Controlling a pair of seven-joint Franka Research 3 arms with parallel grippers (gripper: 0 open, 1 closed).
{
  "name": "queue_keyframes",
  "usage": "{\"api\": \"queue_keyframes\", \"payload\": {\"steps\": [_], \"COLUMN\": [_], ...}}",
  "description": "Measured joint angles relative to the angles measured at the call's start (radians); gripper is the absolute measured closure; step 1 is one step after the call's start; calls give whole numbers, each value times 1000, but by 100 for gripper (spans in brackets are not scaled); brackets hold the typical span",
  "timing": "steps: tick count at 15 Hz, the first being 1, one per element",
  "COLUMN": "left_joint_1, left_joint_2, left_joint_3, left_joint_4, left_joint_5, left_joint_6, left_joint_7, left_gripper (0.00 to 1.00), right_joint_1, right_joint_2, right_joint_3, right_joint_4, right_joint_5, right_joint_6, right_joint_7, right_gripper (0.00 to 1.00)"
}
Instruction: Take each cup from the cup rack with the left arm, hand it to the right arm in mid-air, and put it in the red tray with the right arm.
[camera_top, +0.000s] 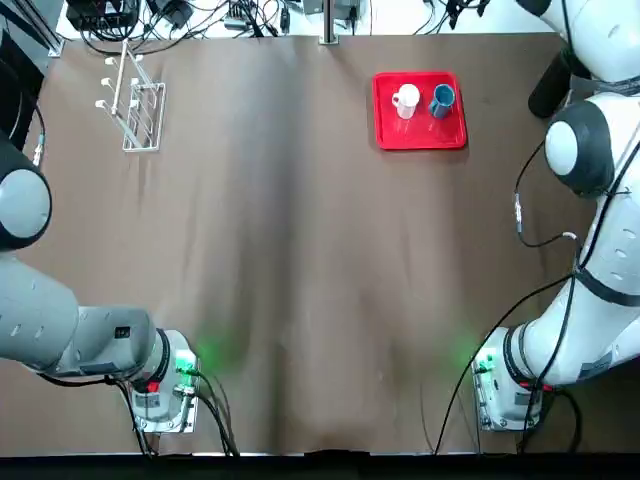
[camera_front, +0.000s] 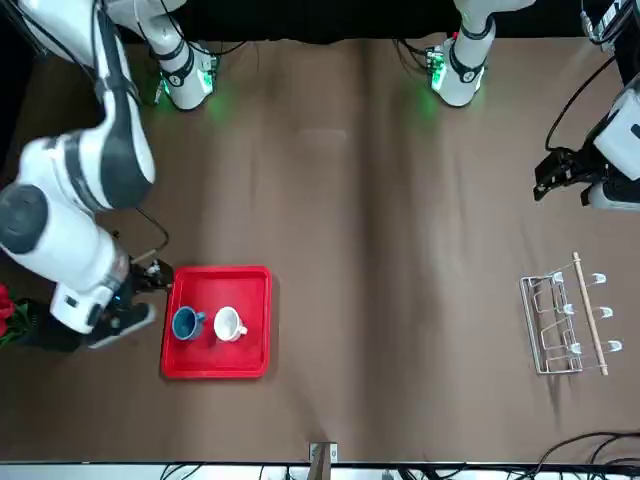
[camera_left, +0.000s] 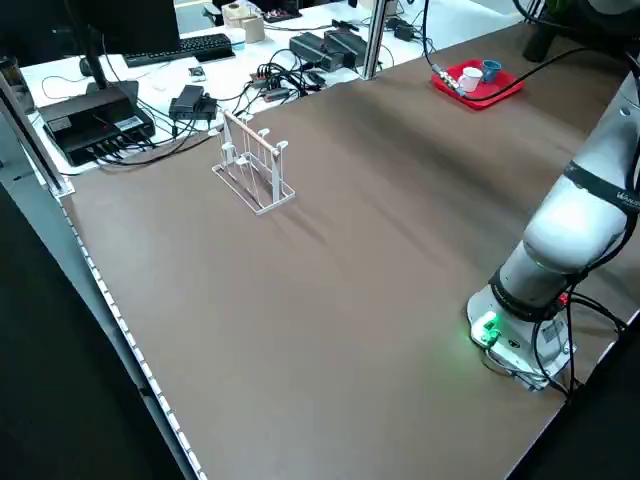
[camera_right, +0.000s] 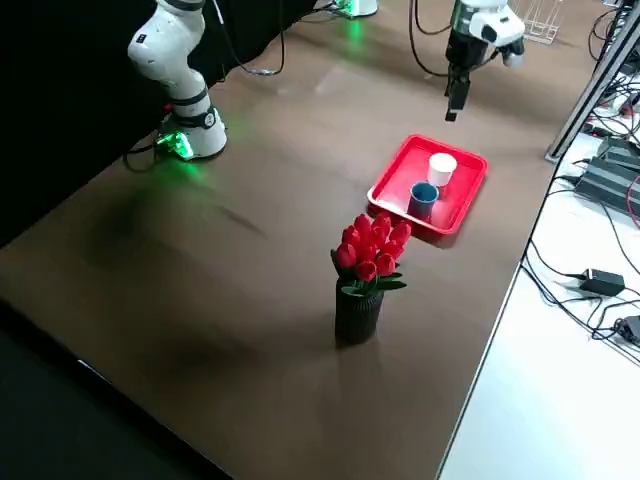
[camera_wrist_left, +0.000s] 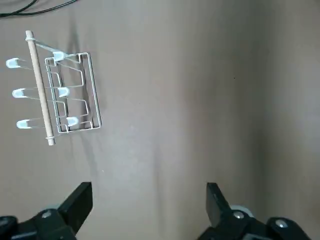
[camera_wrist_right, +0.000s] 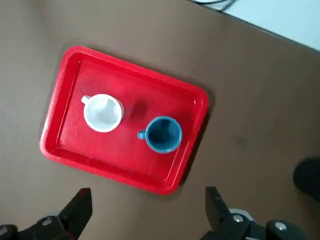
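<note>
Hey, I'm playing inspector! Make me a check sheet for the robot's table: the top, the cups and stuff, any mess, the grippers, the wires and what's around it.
Surface: brown tabletop; spills, nothing seen.
Job's things: white cup and blue cup upright in the red tray; cup rack stands with bare pegs.
Clutter: black vase with red flowers, near the tray.
Grippers: left open, empty, near the rack; right open, empty, near the tray.
Cables: black ones along both arms; a tangle on the white desk.
Surroundings: monitor and keyboard on that desk; people, nothing seen.
</note>
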Motion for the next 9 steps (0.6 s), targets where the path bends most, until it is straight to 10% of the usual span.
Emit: {"api": "queue_keyframes", "payload": {"steps": [9], "left_joint_1": [0], "left_joint_2": [0], "left_joint_3": [0], "left_joint_4": [2], "left_joint_5": [0], "left_joint_6": [0], "left_joint_7": [0], "left_gripper": [0], "right_joint_1": [-6], "right_joint_2": [-145], "right_joint_3": [-41], "right_joint_4": [0], "right_joint_5": [-1], "right_joint_6": [-98], "right_joint_7": [48], "right_gripper": [0]}}
